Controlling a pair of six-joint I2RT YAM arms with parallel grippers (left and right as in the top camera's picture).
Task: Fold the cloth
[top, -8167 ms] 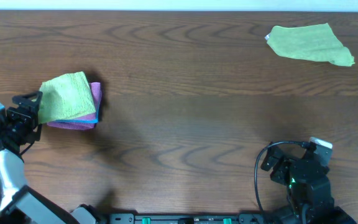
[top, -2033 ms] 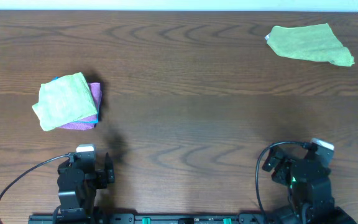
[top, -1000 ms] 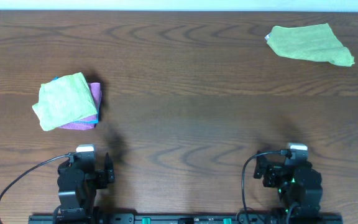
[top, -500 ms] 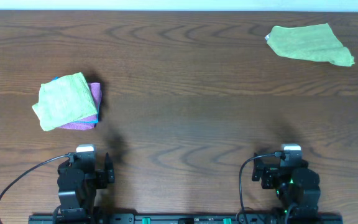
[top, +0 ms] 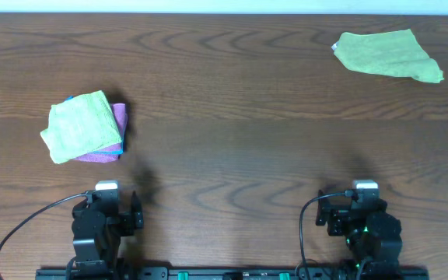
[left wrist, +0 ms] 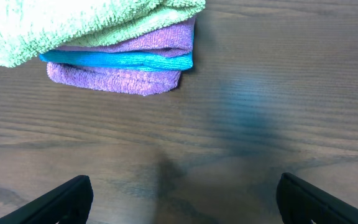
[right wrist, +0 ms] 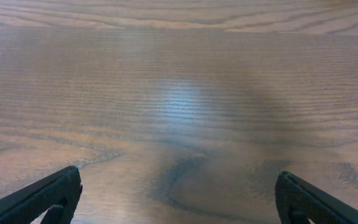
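Overhead, the cloth [top: 78,124] lies folded atop the pink cloth [top: 118,124] at far left, its long axis slanting from near-left to far-right. Left wrist view: the left gripper [left wrist: 185,199] has its jaws spread wide, with the cloth ahead of it. Right wrist view: the right gripper [right wrist: 182,202] is likewise spread wide over the bare table [right wrist: 185,93].

I see a dark brown wood-grain table [top: 232,155] filling nearly the whole overhead frame, with a pale strip [top: 224,6] along the top edge. In the right wrist view, a light sheen [right wrist: 185,99] sits mid-frame.
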